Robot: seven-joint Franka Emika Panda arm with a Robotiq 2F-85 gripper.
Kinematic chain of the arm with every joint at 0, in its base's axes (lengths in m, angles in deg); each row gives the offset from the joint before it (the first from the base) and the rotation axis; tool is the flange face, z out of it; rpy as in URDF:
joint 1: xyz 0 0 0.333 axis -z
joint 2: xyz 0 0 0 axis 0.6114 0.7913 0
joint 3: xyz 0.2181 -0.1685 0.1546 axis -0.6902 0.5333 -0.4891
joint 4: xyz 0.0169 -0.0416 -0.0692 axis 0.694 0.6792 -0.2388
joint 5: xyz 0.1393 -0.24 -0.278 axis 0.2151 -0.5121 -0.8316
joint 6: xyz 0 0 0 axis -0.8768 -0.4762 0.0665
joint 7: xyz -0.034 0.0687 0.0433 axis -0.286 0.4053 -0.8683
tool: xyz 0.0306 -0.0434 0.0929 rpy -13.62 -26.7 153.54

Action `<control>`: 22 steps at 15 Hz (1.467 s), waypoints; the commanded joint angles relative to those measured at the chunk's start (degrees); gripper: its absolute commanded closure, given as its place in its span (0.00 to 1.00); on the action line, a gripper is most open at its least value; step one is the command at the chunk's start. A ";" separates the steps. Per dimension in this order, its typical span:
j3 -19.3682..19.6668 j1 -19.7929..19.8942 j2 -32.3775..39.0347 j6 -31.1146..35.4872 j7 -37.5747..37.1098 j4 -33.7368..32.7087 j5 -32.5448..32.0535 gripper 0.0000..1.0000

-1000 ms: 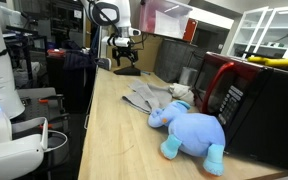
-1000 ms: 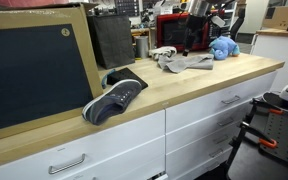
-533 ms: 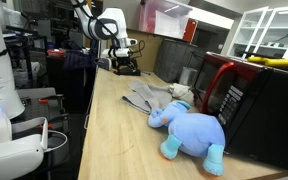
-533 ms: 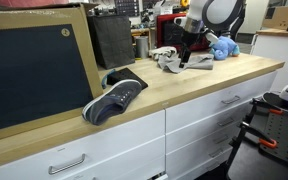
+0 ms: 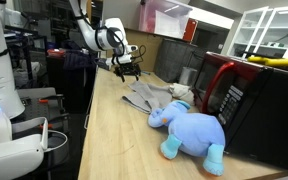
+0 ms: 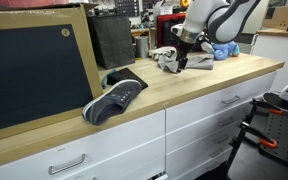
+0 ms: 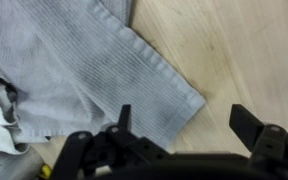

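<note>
Grey ribbed cloth (image 7: 84, 70); pale wood-grain desk (image 7: 234, 50); black claw (image 7: 184, 118); blue plush elephant (image 5: 189, 130); dark grey shoe (image 6: 114, 98), white sole.

Cannot see the whole grey cloth (image 7: 74, 70) in the wrist view: runs off the top and left edges. Cannot follow the gripper (image 7: 184, 120) below the bottom edge. Cannot make out all of the blue plush elephant (image 6: 227, 50), partly behind the arm (image 6: 219, 20) in an exterior view.

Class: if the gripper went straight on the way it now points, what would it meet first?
Most likely the corner of the grey cloth, which lies below the open gripper. Beside that corner is bare counter. How high the gripper is above the cloth is unclear.
</note>
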 commanded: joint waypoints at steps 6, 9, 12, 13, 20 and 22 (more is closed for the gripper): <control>8.44 -6.19 8.07 0.66 -17.63 -5.89 -17.33 0.35; 9.15 -6.83 8.76 1.01 -20.51 -5.78 -19.19 0.58; 9.17 -6.66 7.51 1.21 -20.53 -5.22 -19.27 0.78; 8.98 -6.31 6.88 1.26 -19.86 -4.94 -18.68 0.85; 0.47 1.07 0.97 1.44 -7.48 -1.04 -1.59 0.98; -3.23 3.88 -0.44 0.65 -3.23 -1.56 5.54 0.98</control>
